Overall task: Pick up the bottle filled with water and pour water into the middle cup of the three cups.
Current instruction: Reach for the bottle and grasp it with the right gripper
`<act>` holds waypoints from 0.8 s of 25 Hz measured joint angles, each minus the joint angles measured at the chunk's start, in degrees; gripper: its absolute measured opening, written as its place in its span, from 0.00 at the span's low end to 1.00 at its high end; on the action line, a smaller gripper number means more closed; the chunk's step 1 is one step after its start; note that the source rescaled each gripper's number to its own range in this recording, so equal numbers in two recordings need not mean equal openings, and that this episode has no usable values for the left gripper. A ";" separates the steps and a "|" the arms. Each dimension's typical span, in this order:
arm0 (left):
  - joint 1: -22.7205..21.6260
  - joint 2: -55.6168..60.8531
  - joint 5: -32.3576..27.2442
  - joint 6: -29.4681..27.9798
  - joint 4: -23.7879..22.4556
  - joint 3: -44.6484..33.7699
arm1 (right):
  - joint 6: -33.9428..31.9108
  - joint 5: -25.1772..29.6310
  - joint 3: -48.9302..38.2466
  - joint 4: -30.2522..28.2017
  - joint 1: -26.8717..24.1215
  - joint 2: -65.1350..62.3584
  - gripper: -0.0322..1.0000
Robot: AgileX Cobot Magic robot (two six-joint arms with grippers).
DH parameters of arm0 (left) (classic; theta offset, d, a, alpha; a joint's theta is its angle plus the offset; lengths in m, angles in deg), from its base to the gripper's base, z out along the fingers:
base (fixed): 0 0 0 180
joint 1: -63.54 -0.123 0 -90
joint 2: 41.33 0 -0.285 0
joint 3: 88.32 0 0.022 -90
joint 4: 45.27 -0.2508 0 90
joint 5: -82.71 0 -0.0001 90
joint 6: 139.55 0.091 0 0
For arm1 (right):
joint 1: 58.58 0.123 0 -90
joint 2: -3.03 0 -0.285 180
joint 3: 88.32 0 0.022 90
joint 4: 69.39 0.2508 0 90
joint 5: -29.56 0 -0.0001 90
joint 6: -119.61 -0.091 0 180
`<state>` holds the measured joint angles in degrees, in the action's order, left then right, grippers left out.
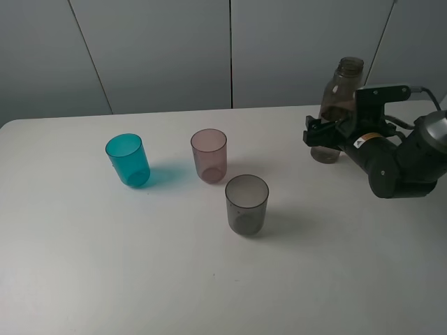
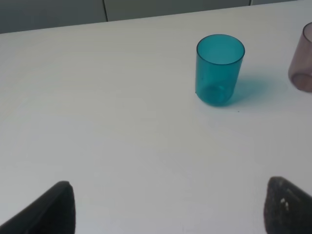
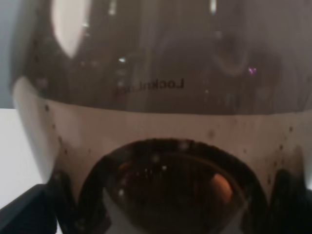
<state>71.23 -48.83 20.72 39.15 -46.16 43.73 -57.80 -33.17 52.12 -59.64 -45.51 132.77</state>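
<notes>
Exterior high view: the white table (image 1: 140,279) takes up most of the scene. The right arm (image 1: 405,160) reaches in from the right edge. The bottle (image 1: 342,84) stands upright near the table's far right corner, well apart from the three cups (image 1: 209,155).

The right gripper (image 1: 323,136) sits at the bottle's lower body with its fingers on either side. In the right wrist view the bottle (image 3: 161,122) fills the picture. Whether the jaws have clamped on it or only bracket it, I cannot tell. The bottle appears to rest on the table, so I judge the grasp to be the step in hand.

The middle cup (image 1: 209,155), pale pink, stands between the teal cup (image 1: 128,160) and the grey cup (image 1: 246,204), which sits nearer the camera. The left gripper (image 2: 168,209) hovers over bare table with its fingers (image 2: 53,209) spread wide, holding nothing. The teal cup (image 2: 220,69) lies ahead of it.

To do this well, the jaws should close squarely across the bottle's body before any lift. The grip is low on a tall bottle, so the top may sway. The lift should be straight up and slow, with the neck kept vertical. On the way to the pink cup, the bottle should pass behind the grey one, not over it.
</notes>
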 joint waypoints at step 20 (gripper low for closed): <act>0.00 0.00 0.00 0.00 0.00 0.00 | -0.13 -3.77 2.89 1.50 0.00 3.53 0.98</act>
<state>71.23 -48.83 20.72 39.15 -46.16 43.73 -57.93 -36.94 55.01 -58.14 -45.51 136.30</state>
